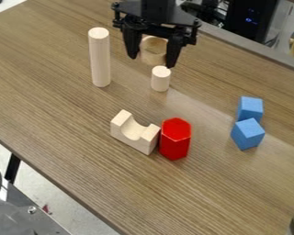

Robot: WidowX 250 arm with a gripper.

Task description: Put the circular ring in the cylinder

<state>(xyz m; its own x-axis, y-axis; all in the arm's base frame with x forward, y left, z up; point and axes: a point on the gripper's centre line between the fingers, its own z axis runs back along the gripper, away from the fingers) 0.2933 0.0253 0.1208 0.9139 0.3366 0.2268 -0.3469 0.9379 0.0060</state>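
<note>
Camera view: brown wood-grain table (63, 128); pale floor (36, 188) below.

A: Gripper (152, 62) build?
B: Black throughout. Broad flat plate (133, 9) up top, dark block (157, 6) at its middle, knobbly crossbar (154, 29) below.
A: Hardware?
B: Small round knobs (197, 22) at the outer ends, bolt-like. Too small to tell the type.
A: Fingers (132, 42)?
B: Two, black, chunky up top, tapering to narrow tips.
</note>
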